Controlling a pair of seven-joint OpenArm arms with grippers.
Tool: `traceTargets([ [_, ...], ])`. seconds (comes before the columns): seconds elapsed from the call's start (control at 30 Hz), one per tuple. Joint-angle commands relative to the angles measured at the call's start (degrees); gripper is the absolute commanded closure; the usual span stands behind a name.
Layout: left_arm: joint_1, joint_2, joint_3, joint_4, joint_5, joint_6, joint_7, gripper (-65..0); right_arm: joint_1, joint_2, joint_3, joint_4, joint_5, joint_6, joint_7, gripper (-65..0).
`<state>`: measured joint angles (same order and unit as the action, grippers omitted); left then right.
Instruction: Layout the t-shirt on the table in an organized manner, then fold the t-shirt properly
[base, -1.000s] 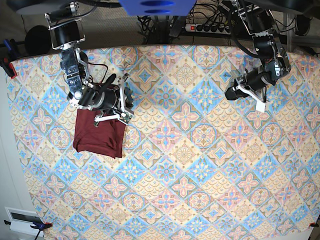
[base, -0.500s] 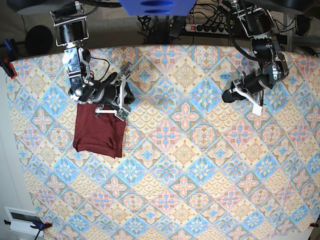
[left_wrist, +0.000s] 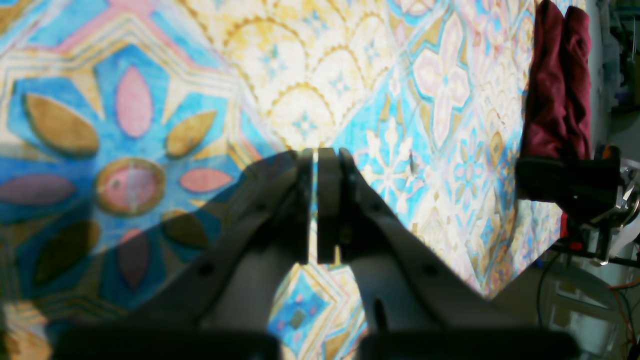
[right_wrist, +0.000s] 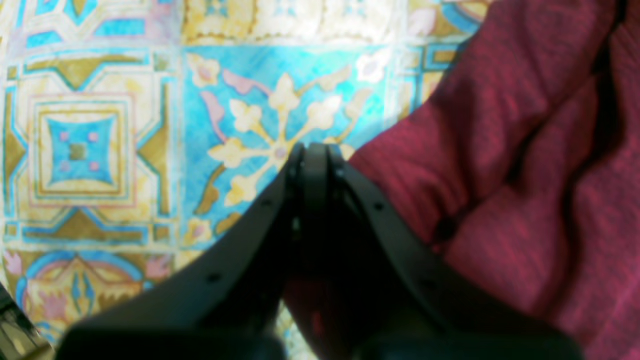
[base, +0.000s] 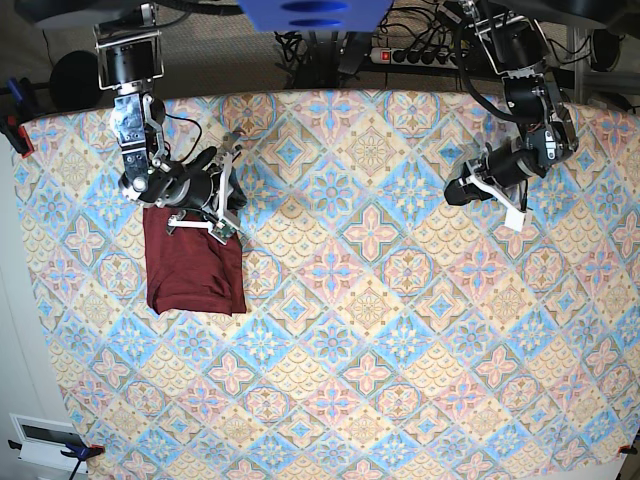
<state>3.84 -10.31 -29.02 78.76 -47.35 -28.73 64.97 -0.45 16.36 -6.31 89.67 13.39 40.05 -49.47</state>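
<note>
We judge folding complete: the t-shirt (base: 194, 272) lies folded at the table's (base: 400, 380) left. Right gripper (base: 222, 190) and left gripper (base: 512, 205) are closed, empty. Next: retract.

Overhead base view; two close wrist views.

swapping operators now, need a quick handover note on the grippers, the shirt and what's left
Left gripper: shut, empty, above bare table, far from the shirt.
Right gripper: shut, holds nothing, at the t-shirt's top edge.
T-shirt: folded into a compact maroon rectangle, lying flat near the table's edge on the right arm's side.
Done: layout and folding look complete.
Left: probably only pulling both arms clear; check the top edge for a loose fold.
</note>
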Motion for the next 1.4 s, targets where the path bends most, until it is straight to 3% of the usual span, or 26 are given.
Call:
traceTargets([
  [0.0, -0.6, -0.6, -0.1, 0.9, -1.1, -0.4, -0.5, -2.0, 0.8, 0.6, 0.2, 2.2, 0.5, -0.1, 0.9, 0.0],
  [0.13, -0.6, -0.7, -0.2, 1.5, -1.2, -0.5, -0.5, -2.0, -0.7, 0.5, 0.1, 8.5, 0.6, -0.1, -0.9, 0.0],
  [0.4, 4.9, -1.0, -0.5, 15.8, -0.7, -0.2, -0.3, -2.0, -9.5, 0.1, 0.7, 21.8, 0.8, -0.1, -2.2, 0.0],
  [0.53, 10.4, -3.6, -0.7, 22.6, -0.7, -0.2, -0.5, -2.0, -17.2, 0.1, 4.8, 25.4, 1.5, -0.1, -2.1, 0.0],
  [0.9, 29.2, -3.7, -13.3, 35.0, -1.1, -0.2, -0.4, -0.3, -34.5, 0.5, 24.9, 25.4, 24.2, -0.1, -2.3, 0.0],
  [1.23, 44.6, -1.3, -19.2, 35.1, -0.6, -0.2, -0.5, -0.3, -46.5, 0.6, 32.4, 25.1, 24.2, -0.1, -2.3, 0.0],
  [1.37, 47.2, -0.9, -18.9, 35.1, 2.6, -0.2, -0.5, -0.3, -49.9, 0.3, 32.4, 24.6, 19.4, -0.1, -2.2, 0.0],
])
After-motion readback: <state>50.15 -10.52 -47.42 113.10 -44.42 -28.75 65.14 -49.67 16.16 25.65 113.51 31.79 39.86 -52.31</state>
